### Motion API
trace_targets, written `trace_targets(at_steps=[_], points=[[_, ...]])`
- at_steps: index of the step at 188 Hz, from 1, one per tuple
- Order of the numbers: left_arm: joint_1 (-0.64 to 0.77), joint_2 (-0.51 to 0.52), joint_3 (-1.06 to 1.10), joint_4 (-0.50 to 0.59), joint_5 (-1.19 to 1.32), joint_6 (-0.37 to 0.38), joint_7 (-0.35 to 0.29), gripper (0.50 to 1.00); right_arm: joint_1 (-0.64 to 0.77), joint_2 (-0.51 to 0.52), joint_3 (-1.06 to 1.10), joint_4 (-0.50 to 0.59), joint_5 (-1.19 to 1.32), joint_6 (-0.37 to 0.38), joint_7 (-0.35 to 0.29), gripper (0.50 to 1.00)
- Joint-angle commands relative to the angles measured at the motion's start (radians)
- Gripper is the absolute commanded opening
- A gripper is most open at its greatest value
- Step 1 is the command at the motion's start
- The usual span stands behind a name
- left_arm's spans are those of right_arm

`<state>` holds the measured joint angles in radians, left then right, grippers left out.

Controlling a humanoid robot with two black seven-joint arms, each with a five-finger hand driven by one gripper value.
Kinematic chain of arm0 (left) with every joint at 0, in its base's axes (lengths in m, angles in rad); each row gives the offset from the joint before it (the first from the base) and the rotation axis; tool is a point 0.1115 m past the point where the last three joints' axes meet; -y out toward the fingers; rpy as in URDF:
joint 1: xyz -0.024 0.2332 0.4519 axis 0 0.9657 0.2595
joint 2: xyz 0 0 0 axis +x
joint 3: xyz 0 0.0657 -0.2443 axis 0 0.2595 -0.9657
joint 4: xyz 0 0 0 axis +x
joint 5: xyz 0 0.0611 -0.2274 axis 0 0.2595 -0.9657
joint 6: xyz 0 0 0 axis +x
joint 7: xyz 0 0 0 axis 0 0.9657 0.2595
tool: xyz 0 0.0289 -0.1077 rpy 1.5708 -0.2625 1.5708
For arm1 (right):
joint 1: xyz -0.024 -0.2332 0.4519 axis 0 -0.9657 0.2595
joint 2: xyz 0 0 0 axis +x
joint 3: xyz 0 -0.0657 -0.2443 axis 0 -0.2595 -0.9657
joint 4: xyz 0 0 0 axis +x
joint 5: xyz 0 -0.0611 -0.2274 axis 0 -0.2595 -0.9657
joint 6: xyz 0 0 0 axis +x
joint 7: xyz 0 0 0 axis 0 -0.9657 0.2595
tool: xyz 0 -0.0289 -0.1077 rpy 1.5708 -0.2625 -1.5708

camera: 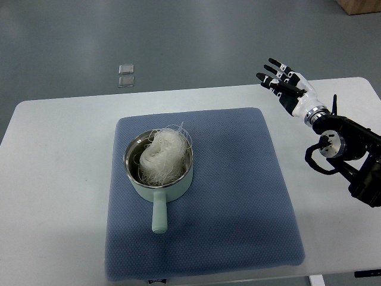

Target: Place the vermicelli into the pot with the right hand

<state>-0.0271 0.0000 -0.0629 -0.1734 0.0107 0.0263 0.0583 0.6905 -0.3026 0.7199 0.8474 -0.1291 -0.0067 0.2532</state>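
A bundle of white vermicelli (161,155) lies inside the pale green pot (159,193), with a few strands over the far rim. The pot stands on the left part of a blue mat (238,196), its handle (159,214) pointing toward the near edge. My right hand (283,83) is raised over the far right of the table, well away from the pot, with fingers spread and holding nothing. The left arm is out of view.
The mat lies on a white table (53,161). Two small clear square objects (125,75) lie on the grey floor beyond the table's far edge. A cardboard box corner (360,6) shows at the top right.
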Motion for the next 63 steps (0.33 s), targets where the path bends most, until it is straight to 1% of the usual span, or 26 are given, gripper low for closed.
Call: trace_targets(at_steps=[1, 63], points=[[0.001, 0.000, 0.000, -0.001, 0.000, 0.000, 0.000, 1.000, -0.019, 0.000, 0.003, -0.001, 0.019, 0.002, 0.008, 0.928], [0.001, 0.000, 0.002, 0.003, 0.000, 0.001, 0.000, 1.000, -0.080, -0.001, 0.001, 0.004, 0.008, 0.013, 0.011, 0.928]])
